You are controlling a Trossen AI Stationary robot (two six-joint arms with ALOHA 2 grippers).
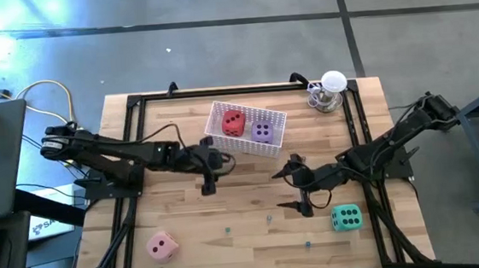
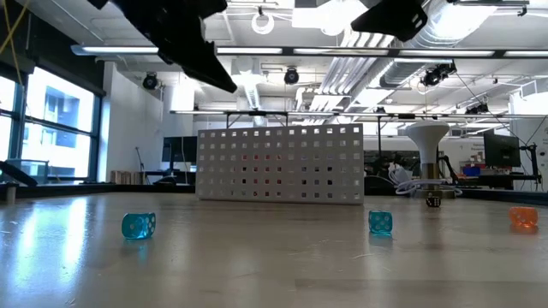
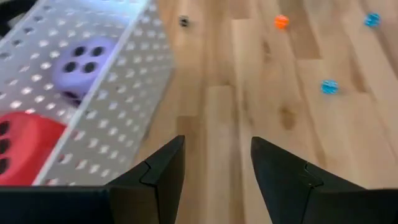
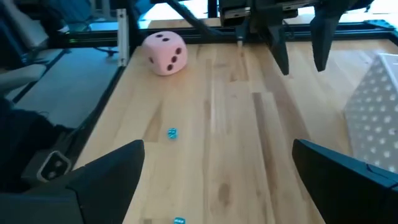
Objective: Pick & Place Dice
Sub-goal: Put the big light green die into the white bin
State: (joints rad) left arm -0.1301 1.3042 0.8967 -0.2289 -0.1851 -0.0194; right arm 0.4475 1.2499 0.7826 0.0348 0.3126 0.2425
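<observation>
A white perforated basket (image 1: pixel 275 127) stands at the table's far middle. A red die (image 1: pixel 233 122) and a purple die (image 1: pixel 262 132) rest on its floor; both also show through its open top in the left wrist view. A pink die (image 1: pixel 162 246) sits on the table near the front left, and a green die (image 1: pixel 345 218) near the front right. My left gripper (image 1: pixel 216 166) hovers open just in front of the basket, nothing between its fingers (image 3: pixel 163 172). My right gripper (image 1: pixel 288 190) hovers wide open at mid-table, left of the green die.
Several tiny dice lie on the wood: blue ones (image 2: pixel 139 225) (image 2: pixel 380 222) and an orange one (image 2: pixel 522 218). A small white-topped stand (image 1: pixel 330 92) is at the far right corner. A black frame (image 1: pixel 134 104) edges the table. Tiny blue dice lie between the pink and green dice.
</observation>
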